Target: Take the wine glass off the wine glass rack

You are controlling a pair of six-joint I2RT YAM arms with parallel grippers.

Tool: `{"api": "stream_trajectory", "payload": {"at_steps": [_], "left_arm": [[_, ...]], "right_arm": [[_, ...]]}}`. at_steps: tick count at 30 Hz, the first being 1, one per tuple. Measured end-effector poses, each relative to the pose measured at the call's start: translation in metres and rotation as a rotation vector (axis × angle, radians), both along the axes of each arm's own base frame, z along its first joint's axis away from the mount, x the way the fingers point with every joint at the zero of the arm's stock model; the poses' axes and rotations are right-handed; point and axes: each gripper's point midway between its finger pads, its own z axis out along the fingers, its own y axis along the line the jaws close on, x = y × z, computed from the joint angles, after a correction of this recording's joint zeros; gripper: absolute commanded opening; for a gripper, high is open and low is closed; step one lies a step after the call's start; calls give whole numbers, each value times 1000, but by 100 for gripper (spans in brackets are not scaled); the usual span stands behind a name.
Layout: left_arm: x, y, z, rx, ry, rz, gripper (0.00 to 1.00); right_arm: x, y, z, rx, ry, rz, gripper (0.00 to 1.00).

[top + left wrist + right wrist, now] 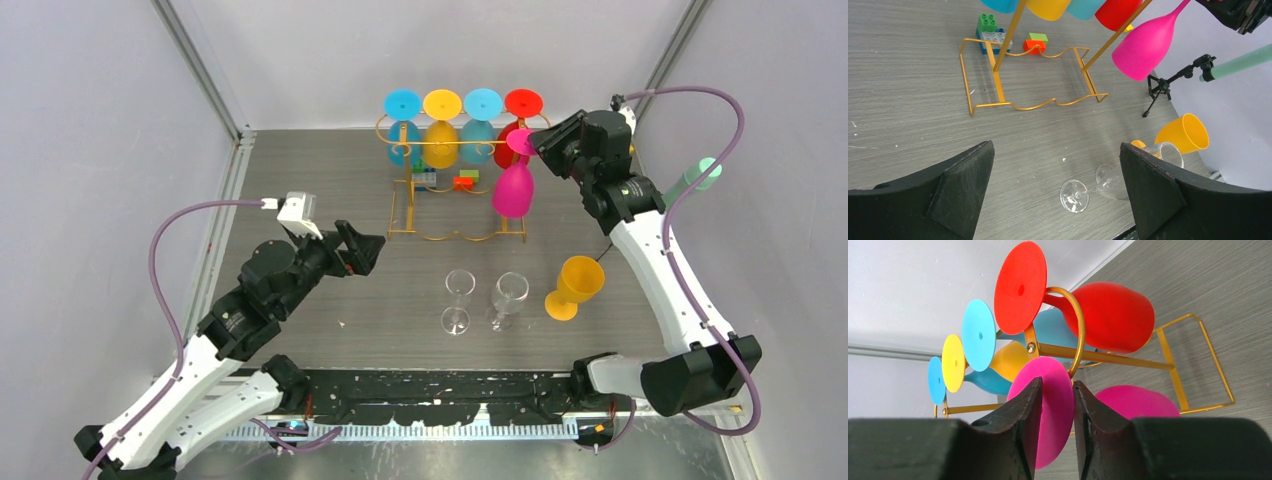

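The gold wire wine glass rack (455,236) stands at the back middle of the table, and shows in the left wrist view (998,85) and the right wrist view (1108,357). Blue, yellow, blue and red glasses hang bowl-down from it. My right gripper (535,140) is closing on the round foot of a pink wine glass (513,190) at the rack's right end; the foot (1057,405) sits between my fingertips beside the curled loop. I cannot tell whether its stem is still inside the wire. My left gripper (375,250) is open and empty over the table.
Two clear glasses (457,300) (508,300) and an orange glass (575,287) stand in front of the rack. Toy bricks (440,180) lie inside the rack's base. A small black stand with a green tube (700,175) is at the right wall.
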Motion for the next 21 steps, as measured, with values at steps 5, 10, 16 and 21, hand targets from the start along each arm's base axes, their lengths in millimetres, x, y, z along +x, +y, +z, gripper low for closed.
{"api": "stream_trajectory", "payload": {"at_steps": [5,10,16,21], "left_arm": [[1,7,0,-28,-1,40,100],[-1,18,1,-64,-12,92,100],[-1,26,9,-94,-33,128,100],[1,29,8,-93,-33,151,100]], "right_arm": [[0,0,1,23,-16,-7,27],[-2,-1,7,35,-39,-12,20],[-5,-1,18,51,-73,-10,2],[-11,-2,23,66,-94,-7,1]]}}
